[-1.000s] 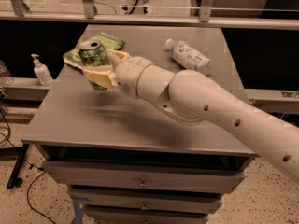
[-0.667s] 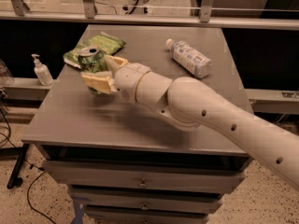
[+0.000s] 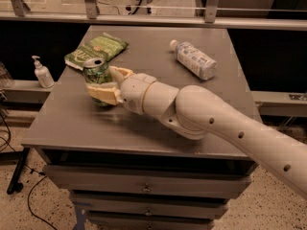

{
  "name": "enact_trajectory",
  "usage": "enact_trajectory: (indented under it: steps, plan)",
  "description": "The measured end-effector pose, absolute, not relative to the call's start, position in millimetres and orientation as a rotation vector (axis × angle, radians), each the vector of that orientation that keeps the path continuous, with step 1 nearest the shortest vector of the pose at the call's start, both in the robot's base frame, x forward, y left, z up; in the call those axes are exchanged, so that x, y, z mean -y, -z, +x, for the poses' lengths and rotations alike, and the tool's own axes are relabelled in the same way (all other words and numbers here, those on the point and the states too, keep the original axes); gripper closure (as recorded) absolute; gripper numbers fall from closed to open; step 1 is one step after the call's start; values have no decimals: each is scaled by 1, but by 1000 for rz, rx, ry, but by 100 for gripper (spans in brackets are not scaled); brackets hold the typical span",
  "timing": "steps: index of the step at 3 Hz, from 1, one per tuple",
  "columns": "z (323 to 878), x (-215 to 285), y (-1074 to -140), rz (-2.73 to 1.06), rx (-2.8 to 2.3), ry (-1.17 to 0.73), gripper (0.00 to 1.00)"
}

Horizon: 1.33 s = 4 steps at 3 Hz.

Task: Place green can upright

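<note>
Claw [image 3: 104, 83] is letting go of the green can [image 3: 97, 75] between its 2 fingers, over the left part of the worktop [image 3: 86, 128]. The can's long axis is near vertical, silver top up, leaning a touch (can't tell if its base touches down). I'd guess it only needs letting go fully. Just behind lies a green snack bag [image 3: 96, 49], and farther right a plastic bottle [image 3: 194, 60] on its side.

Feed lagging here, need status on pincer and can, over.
Pincer opening around can, left side of table. Can upright. Snack bag just behind it; bottle lying far right.
</note>
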<state>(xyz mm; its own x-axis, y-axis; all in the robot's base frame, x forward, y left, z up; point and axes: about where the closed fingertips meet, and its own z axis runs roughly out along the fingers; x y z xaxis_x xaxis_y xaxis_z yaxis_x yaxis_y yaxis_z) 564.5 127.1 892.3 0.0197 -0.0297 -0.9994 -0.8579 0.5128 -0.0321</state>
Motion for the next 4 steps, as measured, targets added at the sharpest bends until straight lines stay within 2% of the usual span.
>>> enact_trajectory:
  steps: [2,3,4]
  plan:
    - [553,-114,-881,-845,-1442,-791,13]
    - [543,-100,-881,-861,-1457,-782,0]
    - [526,-74,-883,-886,-1495,-757,0]
